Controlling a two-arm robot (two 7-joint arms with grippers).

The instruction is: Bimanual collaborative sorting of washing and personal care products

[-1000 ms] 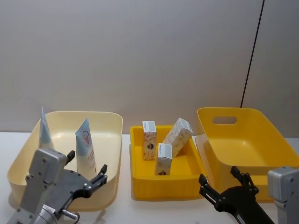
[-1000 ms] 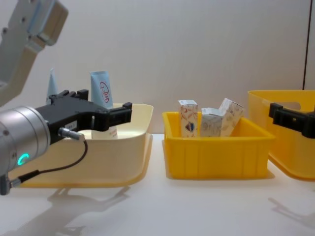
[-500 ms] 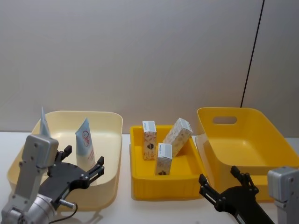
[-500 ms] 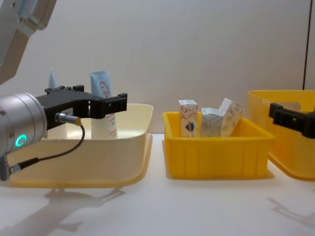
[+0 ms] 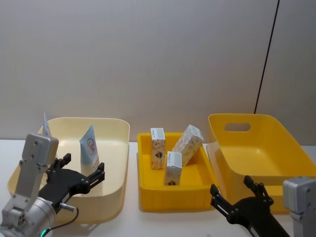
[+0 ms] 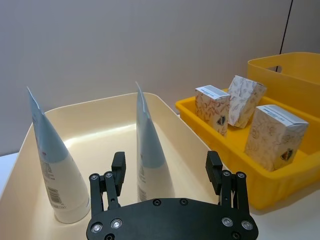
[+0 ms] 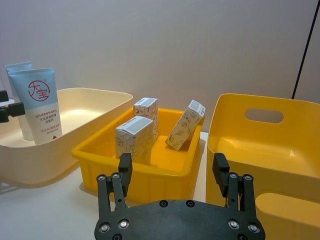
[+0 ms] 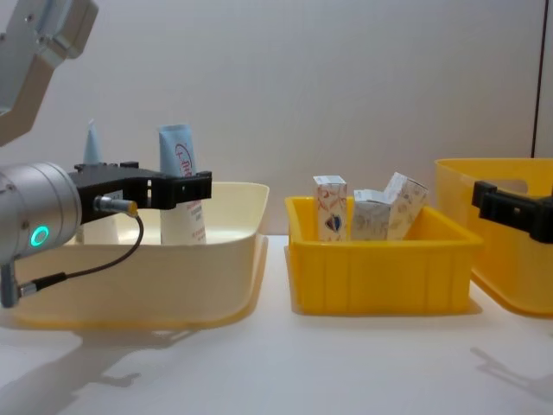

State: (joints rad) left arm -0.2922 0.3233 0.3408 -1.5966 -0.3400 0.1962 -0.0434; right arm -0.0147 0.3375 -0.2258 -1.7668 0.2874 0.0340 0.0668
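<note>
Here the left gripper (image 5: 82,165) is held, fingers apart, over the cream bin (image 5: 89,120) (two tubes (image 5: 90,147) stand inside); the right gripper (image 5: 230,186), likewise spread, is parked near the yellow tray (image 5: 173,198) of cartons (image 5: 158,142).

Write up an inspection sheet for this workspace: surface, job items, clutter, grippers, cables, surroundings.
Surface: white table carrying, left to right, a cream bin, a yellow tray and a yellow bin.
Job's things: nearer tube and far tube upright in the cream bin; three cartons in the yellow tray, the rear right one leaning.
Clutter: nothing seen.
Grippers: left gripper open at the cream bin, facing the nearer tube, gripping nothing; right gripper open in front of the yellow bin, holding nothing.
Cables: thin black cable looping from the left gripper.
Surroundings: plain grey wall with a dark line at right.
</note>
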